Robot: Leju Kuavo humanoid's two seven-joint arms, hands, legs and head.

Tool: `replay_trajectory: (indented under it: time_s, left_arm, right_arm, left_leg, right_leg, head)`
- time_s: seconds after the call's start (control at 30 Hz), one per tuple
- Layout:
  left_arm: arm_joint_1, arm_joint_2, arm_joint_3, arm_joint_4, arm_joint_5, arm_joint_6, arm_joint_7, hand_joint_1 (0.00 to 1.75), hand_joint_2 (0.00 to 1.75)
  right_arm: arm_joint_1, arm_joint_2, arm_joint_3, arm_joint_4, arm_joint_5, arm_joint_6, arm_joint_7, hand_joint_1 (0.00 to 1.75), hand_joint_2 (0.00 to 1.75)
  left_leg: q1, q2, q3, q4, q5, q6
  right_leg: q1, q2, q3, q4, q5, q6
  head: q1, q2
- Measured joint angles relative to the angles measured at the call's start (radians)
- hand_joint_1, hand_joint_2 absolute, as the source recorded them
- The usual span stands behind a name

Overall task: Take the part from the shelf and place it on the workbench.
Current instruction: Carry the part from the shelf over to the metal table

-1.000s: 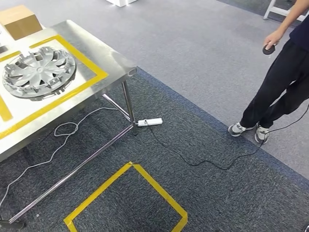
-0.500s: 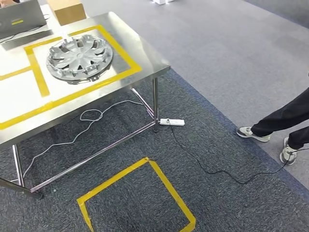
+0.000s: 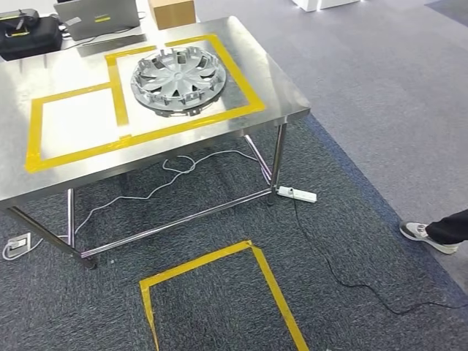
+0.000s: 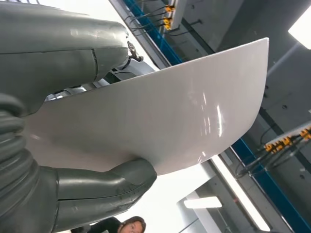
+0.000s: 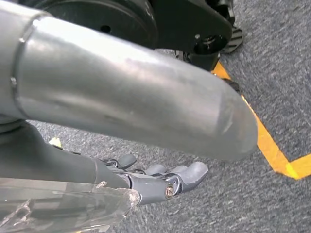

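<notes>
My left hand grips a smooth pale curved part, thumb on one face and fingers on the other, held up toward the ceiling. In the right wrist view my right hand has its fingers stretched out straight over the carpet, beside its own silver-grey thumb. The steel workbench stands ahead on the left. A silver hubcap lies in its right yellow-taped box. The left taped box holds nothing.
A laptop, a black bag and a cardboard box sit at the workbench's far edge. A yellow taped square marks the carpet in front. A power strip and cable lie by the table leg. A person's foot is at right.
The camera has turned left, so the workbench now sits nearer the middle of the picture with more of its top showing. The person has slid to the right edge.
</notes>
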Motion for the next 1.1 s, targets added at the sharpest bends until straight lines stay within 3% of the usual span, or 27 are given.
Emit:
replay_trajectory:
  time_s: [0.03,0.1,0.17,0.23,0.27,0.33,0.4,0.47,0.53,0.57,0.6,0.67,0.73,0.77,0.8,0.9,0.97,1.03,1.1]
  left_arm:
    - [-0.001,0.001,-0.002,0.001,0.001,-0.001,0.000,1.75,1.75]
    - [-0.005,0.003,-0.005,0.004,0.003,-0.002,0.000,1.75,1.75]
    - [-0.011,0.006,-0.008,0.006,0.003,-0.002,0.000,1.75,1.75]
    - [-0.014,0.007,-0.011,0.010,0.004,-0.005,0.000,1.75,1.75]
    - [-0.013,0.008,-0.011,0.012,0.005,-0.011,0.001,1.75,1.75]
    - [-0.015,0.012,-0.013,0.017,0.001,-0.024,0.003,1.75,1.75]
    - [-0.022,0.016,-0.015,0.021,-0.010,-0.029,0.002,1.75,1.75]
    - [-0.029,0.019,-0.016,0.023,-0.025,-0.023,0.000,1.75,1.75]
    - [-0.030,0.020,-0.017,0.025,-0.035,-0.016,-0.001,1.75,1.75]
    - [-0.029,0.020,-0.017,0.026,-0.040,-0.012,-0.002,1.75,1.75]
    - [-0.029,0.020,-0.017,0.027,-0.044,-0.008,-0.002,1.75,1.75]
    - [-0.029,0.022,-0.018,0.029,-0.052,0.000,-0.003,1.75,1.75]
    - [-0.026,0.023,-0.018,0.032,-0.056,0.005,-0.003,1.75,1.75]
    - [-0.024,0.024,-0.017,0.033,-0.057,0.006,-0.003,1.75,1.75]
    - [-0.023,0.025,-0.017,0.034,-0.058,0.007,-0.003,1.75,1.75]
    - [-0.022,0.026,-0.017,0.034,-0.065,0.008,-0.003,1.75,1.75]
    - [-0.022,0.026,-0.016,0.035,-0.071,0.010,-0.003,1.75,1.75]
    - [-0.022,0.027,-0.016,0.035,-0.075,0.012,-0.002,1.75,1.75]
    - [-0.023,0.028,-0.017,0.035,-0.078,0.013,-0.001,1.75,1.75]
  right_arm:
    - [-0.001,0.000,0.000,0.000,0.000,0.000,-0.001,0.00,0.00]
    - [-0.002,0.000,0.000,0.000,-0.001,0.001,-0.003,0.00,0.00]
    - [0.000,0.000,0.000,0.000,-0.001,0.001,-0.003,0.00,0.00]
    - [0.003,0.000,0.000,0.000,-0.001,0.001,-0.004,0.00,0.00]
    - [0.004,0.000,0.000,0.000,0.000,0.001,-0.006,0.00,0.00]
    - [0.002,0.000,0.000,0.000,0.003,-0.001,-0.010,0.00,0.00]
    - [-0.001,-0.001,0.000,0.000,0.009,-0.001,-0.008,0.00,0.00]
    - [-0.003,-0.003,0.000,0.000,0.013,-0.001,0.001,0.00,0.00]
    - [-0.005,-0.005,0.000,0.000,0.013,-0.001,0.013,0.00,0.00]
    - [-0.007,-0.006,0.000,0.000,0.011,-0.001,0.019,0.00,0.00]
    - [-0.007,-0.006,-0.001,0.000,0.007,-0.001,0.024,0.00,0.00]
    - [-0.006,-0.006,-0.004,0.000,0.000,0.000,0.033,0.00,0.00]
    - [0.001,-0.006,-0.009,0.000,-0.004,0.000,0.040,0.00,0.00]
    - [0.004,-0.006,-0.011,0.000,-0.005,-0.001,0.043,0.00,0.00]
    - [0.005,-0.006,-0.013,0.000,-0.006,-0.001,0.044,0.00,0.00]
    - [0.002,-0.006,-0.017,0.000,-0.008,-0.002,0.041,0.00,0.00]
    - [-0.002,-0.006,-0.018,0.000,-0.010,-0.002,0.034,0.00,0.00]
    - [-0.005,-0.005,-0.018,0.000,-0.011,-0.002,0.030,0.00,0.00]
    - [-0.005,-0.005,-0.018,0.000,-0.011,-0.002,0.029,0.00,0.00]
  left_leg:
    - [0.002,-0.003,-0.004,0.000,0.002,-0.006]
    - [-0.001,0.034,-0.025,0.036,-0.023,-0.014]
    - [-0.006,0.098,-0.080,0.153,-0.089,-0.019]
    - [-0.006,0.121,-0.133,0.270,-0.134,-0.021]
    - [-0.006,0.123,-0.136,0.283,-0.130,-0.019]
    - [-0.008,0.137,-0.088,0.201,-0.077,-0.014]
    - [-0.016,0.185,-0.015,0.068,-0.029,-0.004]
    - [-0.023,0.210,0.015,0.007,-0.019,0.007]
    - [-0.023,0.184,0.012,0.002,-0.017,0.019]
    - [-0.020,0.172,0.012,0.001,-0.016,0.024]
    - [-0.017,0.161,0.011,-0.001,-0.014,0.029]
    - [-0.013,0.138,0.010,-0.002,-0.011,0.037]
    - [-0.012,0.112,0.007,-0.001,-0.009,0.041]
    - [-0.013,0.097,0.007,-0.001,-0.009,0.041]
    - [-0.013,0.084,0.007,0.000,-0.008,0.040]
    - [-0.013,0.054,0.008,0.003,-0.008,0.034]
    - [-0.014,0.043,0.003,0.005,-0.005,0.023]
    - [-0.011,0.036,-0.002,0.003,-0.001,0.010]
    - [-0.012,0.057,-0.012,0.021,-0.016,0.000]
  right_leg:
    - [0.000,-0.012,0.001,-0.001,0.003,-0.007]
    - [-0.001,-0.038,0.001,-0.006,0.010,-0.021]
    - [0.001,-0.066,-0.001,-0.008,0.012,-0.028]
    - [0.005,-0.097,-0.003,-0.008,0.010,-0.030]
    - [0.007,-0.112,-0.003,-0.008,0.010,-0.031]
    - [0.008,-0.140,-0.001,-0.008,0.008,-0.030]
    - [0.013,-0.163,0.002,-0.006,0.004,-0.025]
    - [0.020,-0.185,0.006,-0.006,-0.002,-0.016]
    - [0.021,-0.204,0.010,-0.008,-0.006,-0.007]
    - [0.020,-0.195,0.009,-0.002,-0.013,-0.001]
    - [0.017,-0.172,0.000,0.021,-0.030,0.005]
    - [0.012,-0.110,-0.050,0.133,-0.090,0.015]
    - [0.010,-0.085,-0.112,0.258,-0.137,0.018]
    - [0.010,-0.081,-0.126,0.280,-0.135,0.018]
    - [0.009,-0.079,-0.120,0.260,-0.111,0.017]
    - [0.005,-0.052,-0.039,0.067,-0.011,0.010]
    - [0.005,-0.034,-0.012,0.003,0.003,0.003]
    - [0.007,-0.035,-0.010,0.000,0.006,-0.010]
    - [0.005,-0.043,-0.008,-0.005,0.014,-0.024]
  head:
    - [0.001,0.000]
    - [-0.006,0.000]
    - [-0.014,0.000]
    - [-0.015,0.000]
    - [-0.015,0.000]
    - [-0.015,0.000]
    - [-0.016,0.000]
    - [-0.015,0.000]
    - [-0.015,0.000]
    - [-0.013,0.000]
    - [-0.011,0.000]
    - [-0.005,0.000]
    - [-0.003,0.000]
    - [-0.003,0.000]
    - [-0.003,0.000]
    - [-0.003,0.000]
    - [-0.004,0.000]
    - [-0.005,0.000]
    - [-0.008,0.000]
